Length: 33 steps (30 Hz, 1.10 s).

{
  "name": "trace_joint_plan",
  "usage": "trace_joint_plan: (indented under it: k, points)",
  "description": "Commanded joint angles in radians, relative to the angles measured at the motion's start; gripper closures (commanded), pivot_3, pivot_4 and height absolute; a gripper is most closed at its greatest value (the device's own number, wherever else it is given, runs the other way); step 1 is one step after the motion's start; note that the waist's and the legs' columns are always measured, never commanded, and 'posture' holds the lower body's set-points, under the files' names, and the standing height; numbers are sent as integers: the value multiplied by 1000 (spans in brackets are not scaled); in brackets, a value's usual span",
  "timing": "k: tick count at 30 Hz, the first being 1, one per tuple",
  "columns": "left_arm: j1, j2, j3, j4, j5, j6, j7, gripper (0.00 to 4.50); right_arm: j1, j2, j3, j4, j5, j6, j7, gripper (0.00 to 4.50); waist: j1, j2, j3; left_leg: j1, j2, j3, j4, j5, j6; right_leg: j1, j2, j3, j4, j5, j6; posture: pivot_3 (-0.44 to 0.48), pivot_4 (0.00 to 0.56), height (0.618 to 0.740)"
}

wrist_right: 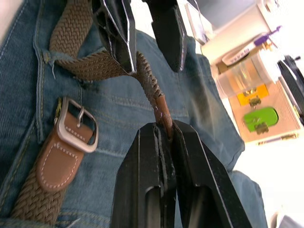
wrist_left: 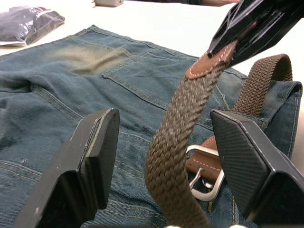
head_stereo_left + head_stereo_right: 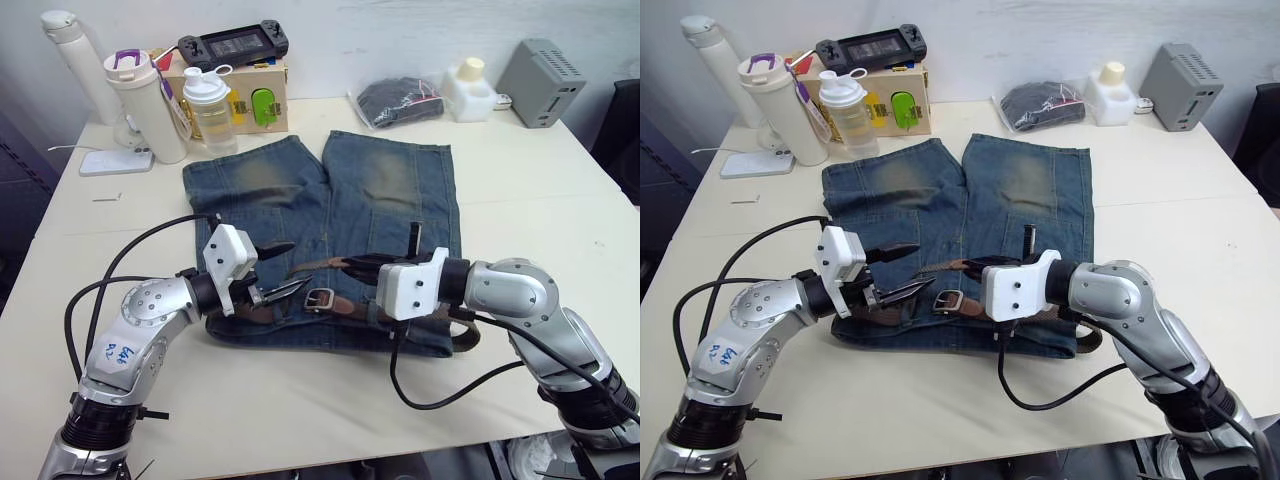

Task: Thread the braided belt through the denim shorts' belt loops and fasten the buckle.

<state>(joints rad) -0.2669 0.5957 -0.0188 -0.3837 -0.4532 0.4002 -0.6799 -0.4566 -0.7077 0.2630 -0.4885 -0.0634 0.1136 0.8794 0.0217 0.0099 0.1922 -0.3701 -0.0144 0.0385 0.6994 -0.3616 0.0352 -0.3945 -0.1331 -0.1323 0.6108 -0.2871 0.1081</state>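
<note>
**Belt tip pinched by right gripper, left jaws spread around strap**

While the denim shorts (image 3: 330, 210) are lying flat on the white table (image 3: 520, 190), waistband toward the robot, the braided belt (image 2: 175, 142) is running along that waistband. Its dark-brown weave is ending in a tan leather tip with pale stitching. The right gripper (image 1: 164, 130) is pinching that leather tip, jaws closed tight on it. The left gripper (image 2: 164, 142) is sitting with its jaws wide apart, the strap passing between them, touching neither finger. The buckle (image 1: 76, 126), a silver frame with prong, is lying unfastened on the denim beside a belt loop (image 1: 47, 59).
</note>
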Motion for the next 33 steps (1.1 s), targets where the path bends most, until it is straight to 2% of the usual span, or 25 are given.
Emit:
trace_joint_plan:
  k: [1, 4, 7, 9, 17, 19, 20, 22, 26, 33]
  points:
    - [7, -6, 23, -16, 10, -30, -5, 1369, -13, 10, -4, -19, -7, -3, -1, 4500, 1, 0, 0, 0, 0, 0, 0, 0, 0, 0, 0, 0, 0, 0, 0, 0, 150, 690]
    - [20, -9, 30, -17, 16, -38, -5, 2404, -12, 15, -6, -17, -6, 0, -3, 4500, 2, 0, 0, 0, 0, 0, 1, 0, 0, 0, 0, 0, 0, 0, 0, 0, 150, 690]
    - [43, -3, 21, -10, 43, -59, -13, 3881, -14, 22, -9, -16, -3, 6, -8, 4500, 2, 0, 0, 0, 0, 0, 1, 0, 0, 0, 0, 0, 0, 0, 0, 0, 150, 690]
    - [52, -5, 19, -5, 54, -70, -16, 4486, -14, 23, -11, -17, -1, 9, -9, 4500, 1, 0, 0, 0, 0, 0, 0, 0, 0, 0, 0, 0, 0, 0, 0, 0, 150, 690]
    - [47, -32, 33, 1, 68, -74, 18, 4486, -11, 50, -30, -32, 27, 89, -36, 4500, 2, 0, 0, 0, 0, 0, 1, 0, 0, 0, 0, 0, 0, 0, 0, 0, 150, 690]
    - [49, -41, 40, -4, 72, -66, 34, 4500, 0, 90, -55, -53, 71, 206, -66, 3663, 2, 0, 0, 0, 0, -1, 1, 0, 0, 0, 0, 0, 1, 0, 0, 0, 150, 690]
    - [53, -42, 43, -6, 72, -63, 38, 4500, 9, 99, -65, -66, 92, 261, -70, 3468, 2, 0, 0, 0, 0, -1, 1, 0, 0, 0, 0, 0, 1, 0, 0, 0, 150, 690]
    - [61, -44, 58, -12, 73, -58, 56, 4500, 39, 90, -82, -100, 111, 355, -70, 2445, 2, 0, 0, 0, 0, -1, 1, 0, 0, 0, -1, 0, 1, 0, 0, 0, 150, 690]
    - [52, -52, 98, -34, 34, -23, 80, 4500, 136, 59, -52, -176, 86, 413, -85, 664, 4, 0, 0, -1, 0, -2, 1, 0, 0, 0, -1, 0, 0, 0, 0, 0, 150, 690]
    - [12, -73, 111, -52, 2, 26, 99, 4500, 191, 82, 104, -181, -10, 436, -142, 664, 1, 0, 0, 0, 0, -1, 1, 0, 0, 0, -1, 0, 1, 0, 0, 0, 150, 690]
